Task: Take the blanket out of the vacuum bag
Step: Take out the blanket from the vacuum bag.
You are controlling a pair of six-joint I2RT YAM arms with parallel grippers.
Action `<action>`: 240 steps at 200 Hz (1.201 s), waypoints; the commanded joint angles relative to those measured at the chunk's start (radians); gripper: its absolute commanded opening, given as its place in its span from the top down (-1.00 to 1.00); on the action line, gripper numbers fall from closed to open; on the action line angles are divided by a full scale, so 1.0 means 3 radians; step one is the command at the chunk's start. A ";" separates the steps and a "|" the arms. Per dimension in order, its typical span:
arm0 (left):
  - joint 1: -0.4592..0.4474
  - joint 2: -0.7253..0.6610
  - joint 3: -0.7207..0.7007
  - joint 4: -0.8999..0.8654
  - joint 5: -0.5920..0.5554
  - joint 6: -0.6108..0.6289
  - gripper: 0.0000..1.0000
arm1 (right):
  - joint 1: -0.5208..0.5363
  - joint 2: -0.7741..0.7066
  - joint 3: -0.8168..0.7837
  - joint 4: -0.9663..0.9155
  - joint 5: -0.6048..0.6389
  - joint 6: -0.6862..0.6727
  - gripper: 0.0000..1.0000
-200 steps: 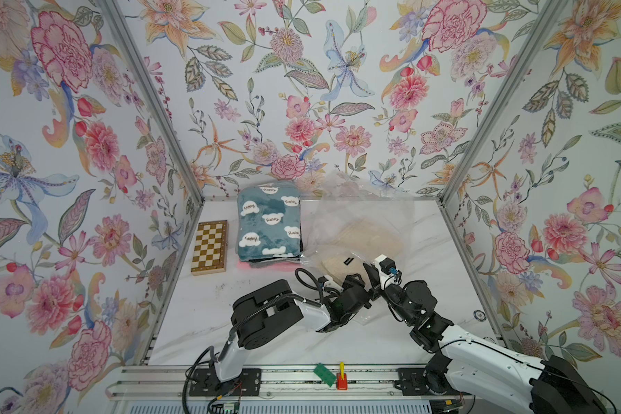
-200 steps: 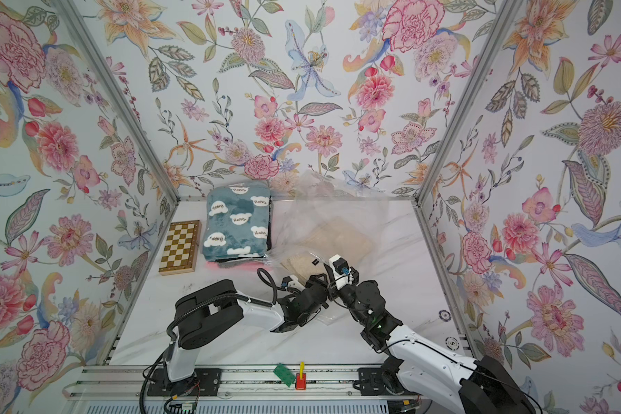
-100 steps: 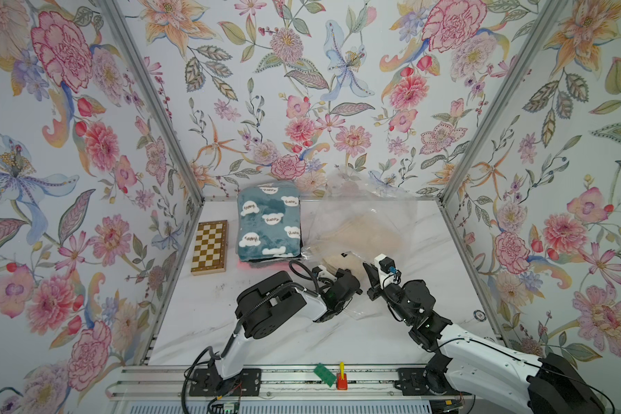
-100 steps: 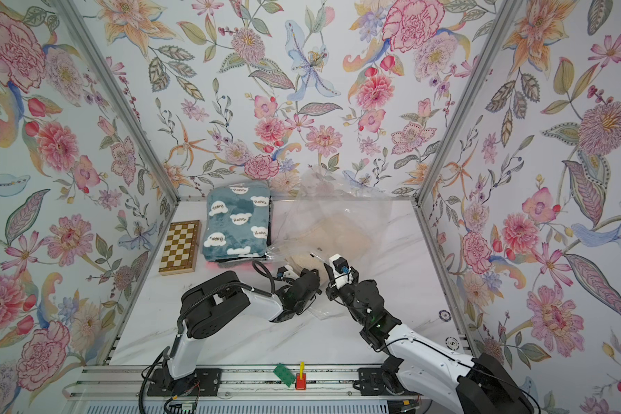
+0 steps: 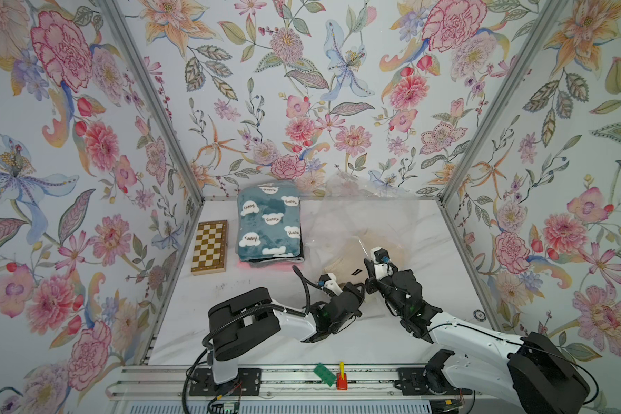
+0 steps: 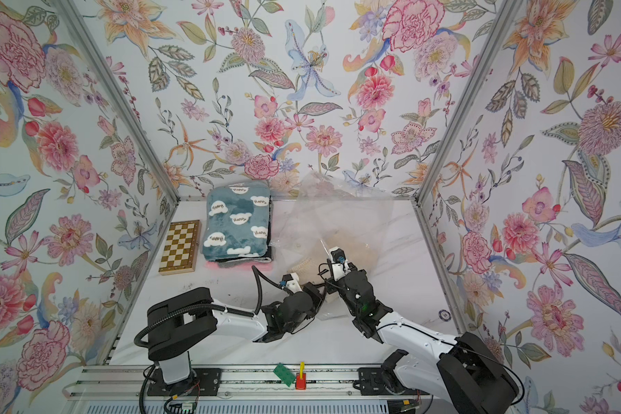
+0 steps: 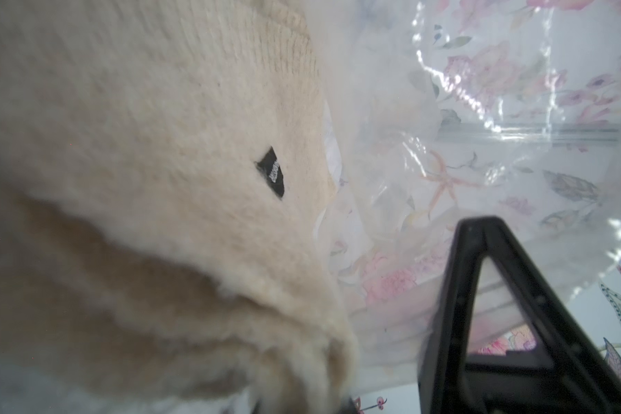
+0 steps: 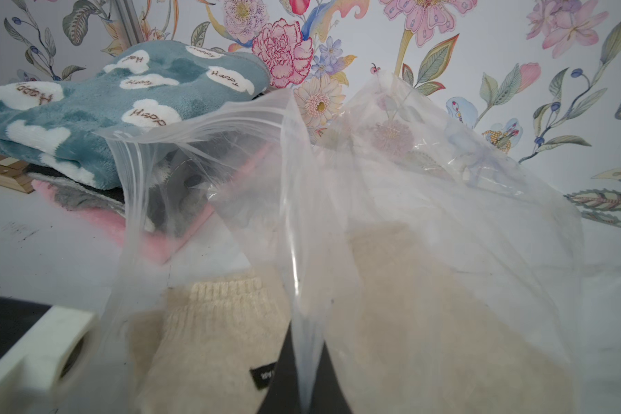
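The vacuum bag [image 5: 373, 218] lies crinkled at the centre right of the table, and both top views show it [image 6: 341, 222]. The cream fuzzy blanket [image 5: 339, 267] with a black tag lies in its mouth, part of it poking out. My left gripper [image 5: 360, 287] is shut on the blanket's near edge, and the left wrist view shows the blanket [image 7: 140, 179] bunching into the jaws. My right gripper [image 5: 367, 269] is shut on the vacuum bag's rim. In the right wrist view the film [image 8: 302, 286] rises straight from the closed jaws.
A stack of folded blankets with a blue cloud-print one [image 5: 269, 229] on top sits at the back, left of the bag. A chessboard [image 5: 209, 246] lies beside the left wall. Floral walls close three sides. Green and red pieces [image 5: 332, 374] sit on the front rail.
My left gripper has gone from open to shut and now pinches the cream blanket at the bag's mouth. The right gripper has kept its hold on the bag and barely moved.
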 commanded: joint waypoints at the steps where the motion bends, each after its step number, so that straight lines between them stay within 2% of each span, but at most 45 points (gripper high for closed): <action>1: -0.0145 -0.0234 -0.0183 -0.0206 -0.0065 -0.0025 1.00 | -0.0037 0.0047 0.0116 -0.0053 0.0121 0.0064 1.00; 29: -0.0243 -0.0495 -0.0435 -0.0428 -0.0151 -0.0018 1.00 | -0.0085 0.0038 0.0099 -0.0057 0.0107 0.0097 1.00; 48: -0.0257 -0.0449 -0.0583 -0.0174 -0.0053 -0.0010 0.99 | -0.0085 0.0048 0.0099 -0.0052 0.0069 0.0127 1.00; 54: -0.0259 -0.0400 -0.0619 -0.0026 -0.0031 -0.0001 0.82 | -0.0085 0.0062 0.0102 -0.0052 0.0056 0.0131 1.00; 73: -0.0260 -0.0222 -0.0691 0.0319 0.0005 -0.0061 0.06 | -0.0086 0.0083 0.0104 -0.0054 0.0055 0.0130 1.00; 78: -0.0260 -0.0191 -0.0711 0.0384 -0.0008 -0.0085 -0.10 | -0.0088 0.0088 0.0108 -0.0055 0.0057 0.0130 1.00; 86: -0.0256 -0.0157 -0.0752 0.0468 -0.0059 -0.0127 -0.21 | -0.0089 0.0091 0.0109 -0.0057 0.0060 0.0136 1.00; 114: -0.0261 -0.0131 -0.0858 0.0467 -0.0291 -0.0474 -0.42 | -0.0088 0.0063 0.0101 -0.0070 0.0060 0.0138 1.00; 153: -0.0243 0.0271 -0.0899 0.1113 -0.0357 -0.0947 -0.46 | -0.0187 0.0020 0.0093 -0.0090 0.0050 0.0151 1.00; 174: -0.0222 0.0541 -0.0820 0.1522 -0.0356 -0.1073 -0.43 | -0.0197 -0.0010 0.0082 -0.0095 0.0039 0.0160 1.00; 210: -0.0205 0.0607 -0.0641 0.1342 -0.0380 -0.1152 -0.34 | -0.0207 -0.0023 0.0079 -0.0102 0.0030 0.0169 1.00; 233: -0.0133 0.0576 -0.0559 0.1120 -0.0400 -0.1227 -0.11 | -0.0207 -0.0048 0.0084 -0.0118 -0.0014 0.0185 1.00; 240: -0.0096 0.0596 -0.0525 0.1109 -0.0380 -0.1207 0.08 | -0.0207 -0.0051 0.0080 -0.0116 -0.0017 0.0187 1.00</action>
